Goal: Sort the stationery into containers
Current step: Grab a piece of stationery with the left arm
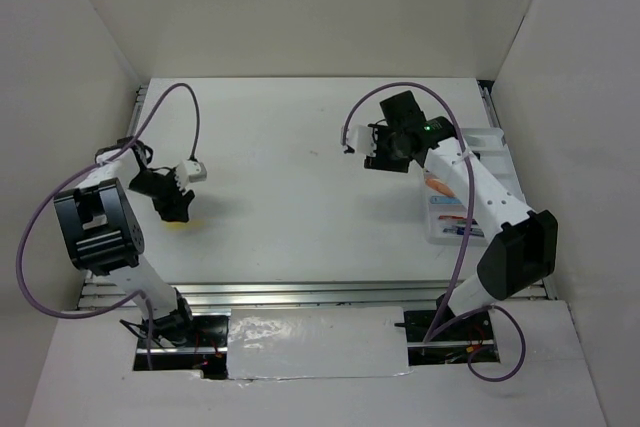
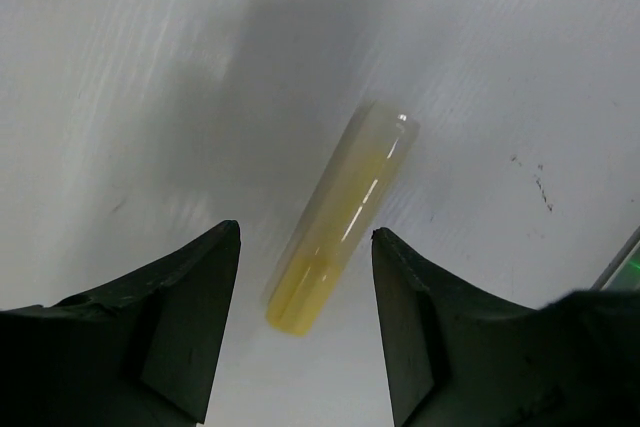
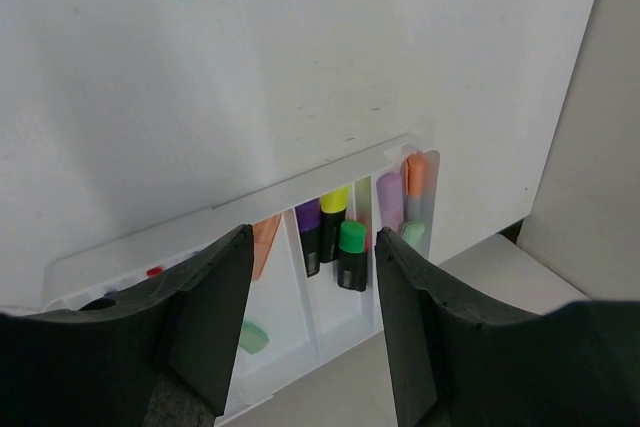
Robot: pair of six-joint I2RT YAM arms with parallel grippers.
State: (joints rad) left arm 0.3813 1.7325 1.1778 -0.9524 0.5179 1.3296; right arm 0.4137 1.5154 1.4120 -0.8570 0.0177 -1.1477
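A pale yellow marker (image 2: 340,217) lies flat on the white table, its near end between the fingers of my left gripper (image 2: 305,232). The jaws stand open on either side of it and touch neither side. From above, only a bit of this marker (image 1: 181,223) shows under the left gripper (image 1: 175,202). My right gripper (image 3: 312,232) is open and empty, hanging over the table beside the white divided tray (image 3: 300,197). In the tray lie black highlighters with purple (image 3: 308,217), yellow (image 3: 334,199) and green (image 3: 351,237) caps, plus pastel markers (image 3: 390,197).
The tray (image 1: 487,137) sits at the table's right edge, partly under the right arm. White walls close in the table on the left, back and right. A purple cable (image 1: 190,107) loops above the left arm. A metal rail (image 1: 300,294) runs along the front edge.
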